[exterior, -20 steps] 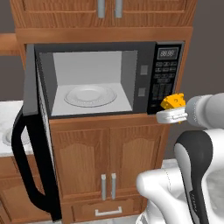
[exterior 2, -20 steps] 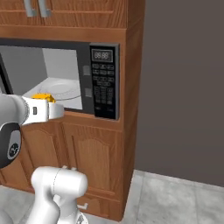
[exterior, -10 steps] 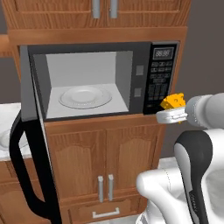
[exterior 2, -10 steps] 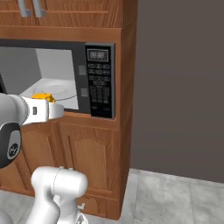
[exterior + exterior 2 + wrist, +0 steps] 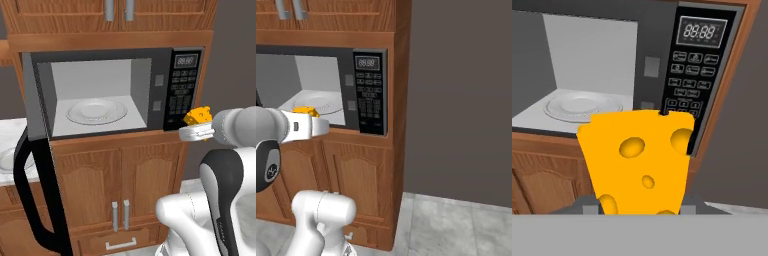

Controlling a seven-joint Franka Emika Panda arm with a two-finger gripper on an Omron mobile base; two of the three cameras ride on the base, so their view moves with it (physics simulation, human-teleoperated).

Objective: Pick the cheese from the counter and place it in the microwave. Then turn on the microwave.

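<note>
White arm bent up from base, forearm level, wrist pointing fwd. Claw (image 5: 196,131) horizontal at chest height, jaws part-closed w/ cheese (image 5: 198,116) clamped between them, wedge sticking up above fingers (image 5: 315,128).

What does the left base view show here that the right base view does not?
Left base view alone: the microwave's open door swung out with its curved handle, a strip of white counter at the left, and the whole glass plate inside. Right base view: more of the dark grey wall and pale floor to the right of the cabinet. Both: the microwave standing open, its button panel, and the claw shut on the cheese, held in front of the panel, outside the cavity.
</note>
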